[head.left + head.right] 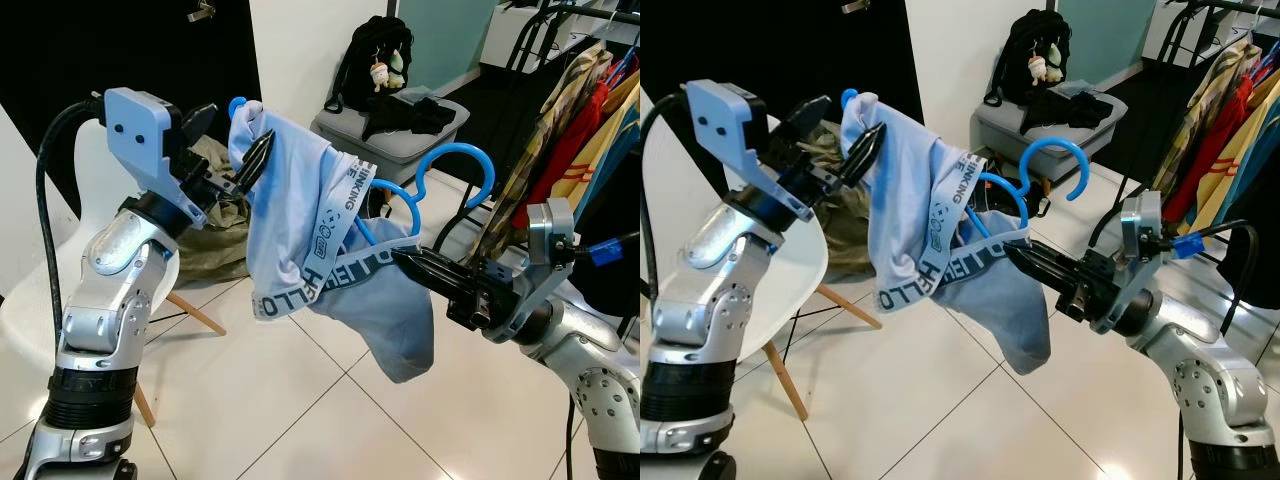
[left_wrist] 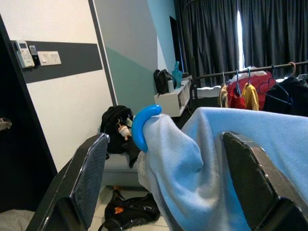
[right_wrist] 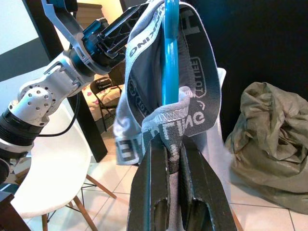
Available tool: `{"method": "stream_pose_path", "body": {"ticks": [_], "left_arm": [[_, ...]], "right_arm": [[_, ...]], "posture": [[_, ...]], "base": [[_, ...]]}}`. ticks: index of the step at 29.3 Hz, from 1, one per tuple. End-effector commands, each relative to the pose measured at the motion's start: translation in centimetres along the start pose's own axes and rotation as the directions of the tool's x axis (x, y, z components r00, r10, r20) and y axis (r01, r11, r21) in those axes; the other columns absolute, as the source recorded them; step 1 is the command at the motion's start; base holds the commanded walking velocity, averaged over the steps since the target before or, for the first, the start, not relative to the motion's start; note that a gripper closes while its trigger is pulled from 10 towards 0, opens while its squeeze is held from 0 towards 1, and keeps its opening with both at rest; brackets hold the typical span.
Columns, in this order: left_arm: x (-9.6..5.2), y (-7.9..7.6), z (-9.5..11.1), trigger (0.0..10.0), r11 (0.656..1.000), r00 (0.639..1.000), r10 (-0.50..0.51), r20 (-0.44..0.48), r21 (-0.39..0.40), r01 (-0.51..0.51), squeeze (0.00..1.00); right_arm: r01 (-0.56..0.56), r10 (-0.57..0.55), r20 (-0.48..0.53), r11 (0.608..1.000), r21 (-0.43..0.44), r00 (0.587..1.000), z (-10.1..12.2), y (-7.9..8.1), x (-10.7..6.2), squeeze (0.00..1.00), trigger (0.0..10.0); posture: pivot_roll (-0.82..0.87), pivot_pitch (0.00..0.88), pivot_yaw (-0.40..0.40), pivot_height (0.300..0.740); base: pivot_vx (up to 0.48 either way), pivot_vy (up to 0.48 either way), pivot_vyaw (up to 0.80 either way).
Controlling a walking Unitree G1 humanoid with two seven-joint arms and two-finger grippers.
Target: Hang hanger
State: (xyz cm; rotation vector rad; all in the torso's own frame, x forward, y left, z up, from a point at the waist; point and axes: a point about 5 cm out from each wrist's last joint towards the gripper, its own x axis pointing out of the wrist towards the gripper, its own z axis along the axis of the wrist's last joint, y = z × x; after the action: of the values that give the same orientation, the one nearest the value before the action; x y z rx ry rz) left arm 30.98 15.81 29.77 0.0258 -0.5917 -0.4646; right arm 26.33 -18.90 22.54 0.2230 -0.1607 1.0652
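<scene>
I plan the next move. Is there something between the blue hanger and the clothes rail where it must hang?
Nothing visible blocks it. The blue hanger, held by the right gripper through the garment, has open air toward the clothes rail, though hung clothes crowd it.

The blue hanger (image 1: 452, 160) is mostly hidden under the pale garment (image 1: 330, 270); its hook and one end show. The garment is gripped by the right pincer's (image 3: 169, 159) fingertips. The clothes rack (image 1: 585, 60) is cut off by the edge.
</scene>
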Motion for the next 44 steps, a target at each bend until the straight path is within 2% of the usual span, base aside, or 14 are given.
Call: {"method": "stream_pose_path", "body": {"ticks": [1, 3, 4, 18, 28, 34, 37, 39, 41, 44], "left_arm": [[-0.1, -0.4, -0.4, 10.0, 1.000, 1.000, -0.009, -0.016, -0.003, 0.009, 0.00], [-0.1, -0.4, -0.4, 10.0, 1.000, 1.000, -0.009, -0.016, -0.003, 0.009, 0.00], [-0.1, -0.4, -0.5, 0.0, 1.000, 1.000, -0.002, -0.024, 0.008, 0.002, 0.00], [0.0, 0.1, -0.6, 0.0, 0.999, 0.999, 0.045, -0.031, 0.003, -0.045, 0.00], [0.1, 0.1, -0.5, 0.0, 0.999, 0.999, 0.048, -0.023, 0.002, -0.048, 0.00], [0.1, 0.1, -0.4, 0.0, 0.999, 0.999, 0.049, -0.023, 0.001, -0.049, 0.00], [0.0, 0.2, -0.5, 0.0, 0.999, 0.998, 0.054, -0.026, 0.001, -0.054, 0.00], [-0.1, 0.4, -0.7, 0.0, 0.998, 0.997, 0.069, -0.036, 0.007, -0.069, 0.00], [-0.1, 0.4, -0.7, 0.0, 0.998, 0.997, 0.069, -0.036, 0.007, -0.069, 0.00], [-0.2, 0.9, -1.2, 0.0, 0.994, 0.992, 0.109, -0.064, 0.025, -0.107, 0.00]], "right_arm": [[-0.030, 0.030, -0.005, 0.999, -0.010, 1.000, 0.0, 0.5, 0.3, 0.00, 0.0], [-0.030, 0.030, -0.005, 0.999, -0.010, 1.000, 0.0, 0.5, 0.3, 0.00, 0.0], [-0.029, 0.029, -0.004, 1.000, -0.011, 1.000, 0.1, 0.5, 0.3, 0.00, 0.0], [-0.005, 0.005, -0.011, 1.000, -0.027, 1.000, 0.1, 0.3, 0.2, 0.00, 0.0], [0.089, -0.099, -0.171, 0.994, -0.066, 0.980, -1.8, -0.9, 0.4, 0.00, 0.0], [0.090, -0.101, -0.178, 0.994, -0.068, 0.979, -1.8, -0.9, 0.4, 0.00, 0.0], [0.084, -0.095, -0.157, 0.994, -0.075, 0.983, -1.5, -0.8, 0.3, 0.00, 0.0], [0.032, -0.039, -0.106, 0.997, -0.065, 0.994, -0.6, -0.1, 0.1, 0.00, 0.0], [0.032, -0.039, -0.106, 0.997, -0.065, 0.994, -0.6, -0.1, 0.1, 0.00, 0.0], [-0.043, 0.039, -0.081, 0.998, -0.045, 0.996, 0.0, 0.9, 0.0, 0.00, 0.0]], "posture": [[-0.03, 0.125, 0.063, 0.740], [-0.03, 0.125, 0.063, 0.740], [-0.03, 0.127, 0.063, 0.740], [-0.03, 0.125, 0.063, 0.740], [-0.03, 0.123, 0.063, 0.740], [-0.03, 0.123, 0.063, 0.740], [-0.03, 0.122, 0.062, 0.740], [-0.03, 0.122, 0.062, 0.740], [-0.03, 0.122, 0.062, 0.740], [-0.04, 0.120, 0.063, 0.740]], "base": [[0.000, 0.000, 0.00], [0.000, 0.000, 0.00], [0.000, 0.000, 0.00], [0.000, 0.000, 0.00], [0.000, 0.000, 0.00], [0.000, 0.000, 0.00], [0.000, 0.000, 0.00], [0.000, 0.000, 0.00], [0.000, 0.000, 0.00], [0.000, 0.000, 0.00]]}}
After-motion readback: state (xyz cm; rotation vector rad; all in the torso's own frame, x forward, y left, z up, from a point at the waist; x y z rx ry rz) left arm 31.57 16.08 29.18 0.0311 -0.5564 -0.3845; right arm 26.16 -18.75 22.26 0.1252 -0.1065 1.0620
